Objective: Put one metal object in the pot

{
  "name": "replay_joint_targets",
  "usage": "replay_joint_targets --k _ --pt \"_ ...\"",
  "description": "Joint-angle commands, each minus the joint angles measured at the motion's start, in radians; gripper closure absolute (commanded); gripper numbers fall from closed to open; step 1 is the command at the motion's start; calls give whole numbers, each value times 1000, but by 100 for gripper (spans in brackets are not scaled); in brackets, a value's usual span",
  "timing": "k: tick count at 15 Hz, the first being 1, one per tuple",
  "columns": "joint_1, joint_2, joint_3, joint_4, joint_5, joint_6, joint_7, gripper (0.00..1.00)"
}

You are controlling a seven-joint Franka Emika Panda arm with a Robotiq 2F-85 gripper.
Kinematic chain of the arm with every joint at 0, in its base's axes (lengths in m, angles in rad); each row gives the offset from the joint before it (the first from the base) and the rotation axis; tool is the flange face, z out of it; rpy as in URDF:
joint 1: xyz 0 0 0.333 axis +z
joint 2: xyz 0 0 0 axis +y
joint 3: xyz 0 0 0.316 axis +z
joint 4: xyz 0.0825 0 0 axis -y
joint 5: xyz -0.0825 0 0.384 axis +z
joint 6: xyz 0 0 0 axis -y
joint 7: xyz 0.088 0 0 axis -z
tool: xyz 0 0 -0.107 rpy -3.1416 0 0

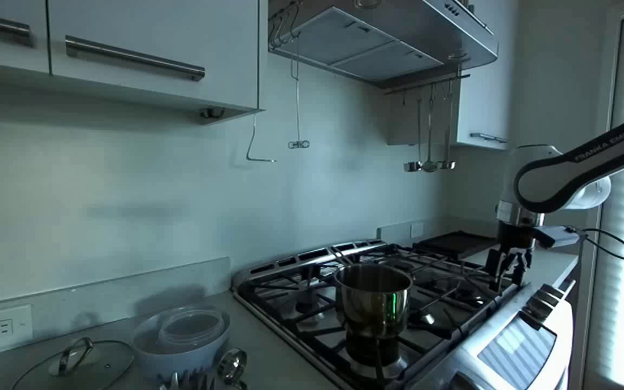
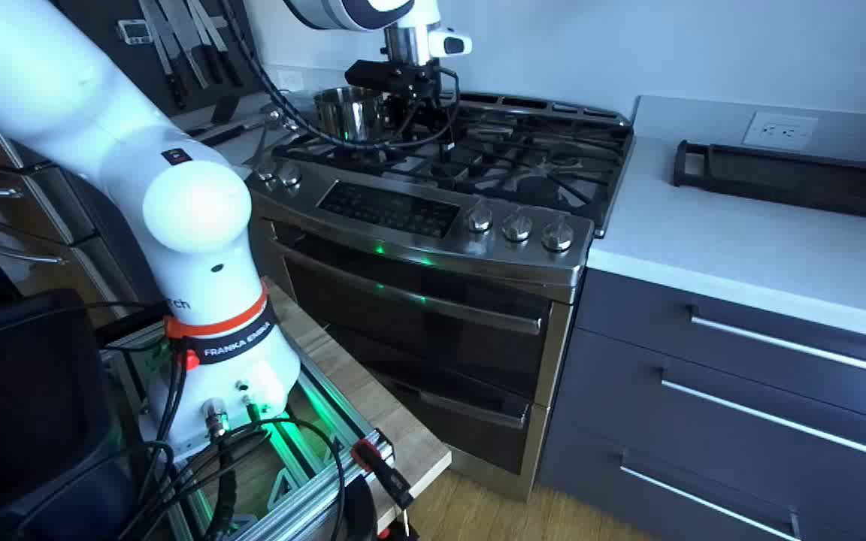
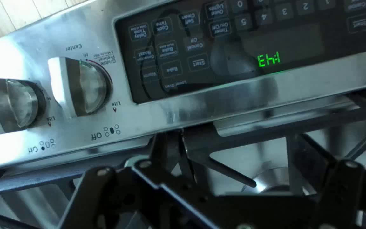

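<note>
Slim metal utensil [image 1: 298, 103] hung upper centre in an exterior view; pot [image 1: 374, 309] sat lower, right of centre. My gripper [image 1: 506, 283] stood wide, seemingly empty, lower right. Reach likely needed height first, then a square pinch mid-length. Utensil's upper end was murky; wrist view missed it.

In both exterior views the inside bottom of the pot [image 1: 374, 311] is out of sight, plus a cable [image 2: 361, 144] covers a bit of its side. Lid [image 1: 87, 371] and forks [image 1: 186, 381] just get chopped off by an exterior view's bottom edge.
</note>
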Motion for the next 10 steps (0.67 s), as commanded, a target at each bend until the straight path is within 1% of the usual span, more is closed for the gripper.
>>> replay_joint_targets --k 1,9,10 --pt "3 0 -3 1 -2 -3 2 0" --pt "3 2 -3 1 -2 -2 2 0" --pt "20 26 -6 29 37 31 10 0"
